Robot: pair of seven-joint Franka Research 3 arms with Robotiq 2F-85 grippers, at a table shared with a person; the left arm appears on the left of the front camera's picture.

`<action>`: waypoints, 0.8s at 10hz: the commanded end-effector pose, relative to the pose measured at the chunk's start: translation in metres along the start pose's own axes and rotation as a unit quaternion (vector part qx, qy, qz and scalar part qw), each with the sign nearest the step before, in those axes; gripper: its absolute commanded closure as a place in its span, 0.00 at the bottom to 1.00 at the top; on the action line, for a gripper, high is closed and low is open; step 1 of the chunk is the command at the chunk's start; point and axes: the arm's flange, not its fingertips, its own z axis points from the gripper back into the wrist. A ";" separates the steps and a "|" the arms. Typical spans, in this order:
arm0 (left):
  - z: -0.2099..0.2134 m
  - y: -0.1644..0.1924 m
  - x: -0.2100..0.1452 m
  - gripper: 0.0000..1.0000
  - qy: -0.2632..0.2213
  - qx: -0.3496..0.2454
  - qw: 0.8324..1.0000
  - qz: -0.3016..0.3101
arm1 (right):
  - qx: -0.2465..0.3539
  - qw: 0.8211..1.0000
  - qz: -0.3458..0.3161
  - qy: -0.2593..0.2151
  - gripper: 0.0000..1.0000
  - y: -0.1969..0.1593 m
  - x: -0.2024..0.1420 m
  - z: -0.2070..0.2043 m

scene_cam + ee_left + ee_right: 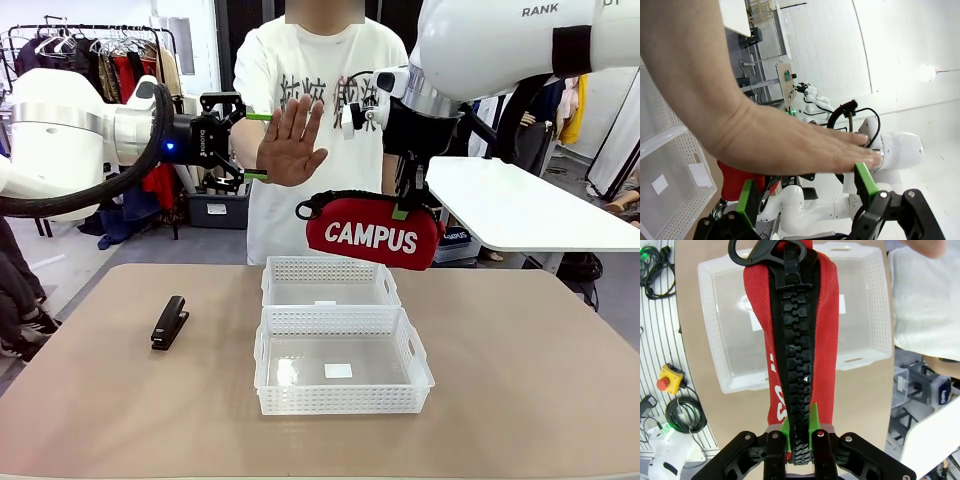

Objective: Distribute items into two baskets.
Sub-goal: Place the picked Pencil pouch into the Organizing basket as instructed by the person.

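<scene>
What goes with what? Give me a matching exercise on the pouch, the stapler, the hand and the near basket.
1 pouch
2 stapler
3 hand
4 near basket

a lying on the table
b raised, palm open, by the left gripper
c holding a white label
d clamped in the right gripper

Pairs: 1-d, 2-a, 3-b, 4-c.

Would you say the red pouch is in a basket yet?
Out: the right gripper holds the red pouch in the air above the baskets.
</scene>
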 end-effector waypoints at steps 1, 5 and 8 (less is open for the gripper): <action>0.001 -0.002 0.000 0.00 0.001 0.000 1.000 0.000 | -0.002 1.000 -0.002 -0.001 1.00 0.000 0.000 0.001; 0.001 -0.002 0.000 0.00 0.001 0.000 1.000 0.000 | -0.002 1.000 -0.002 -0.001 1.00 0.000 0.000 0.001; 0.001 -0.002 0.000 0.00 0.001 0.000 1.000 0.000 | -0.002 1.000 -0.002 -0.001 1.00 0.000 0.000 0.001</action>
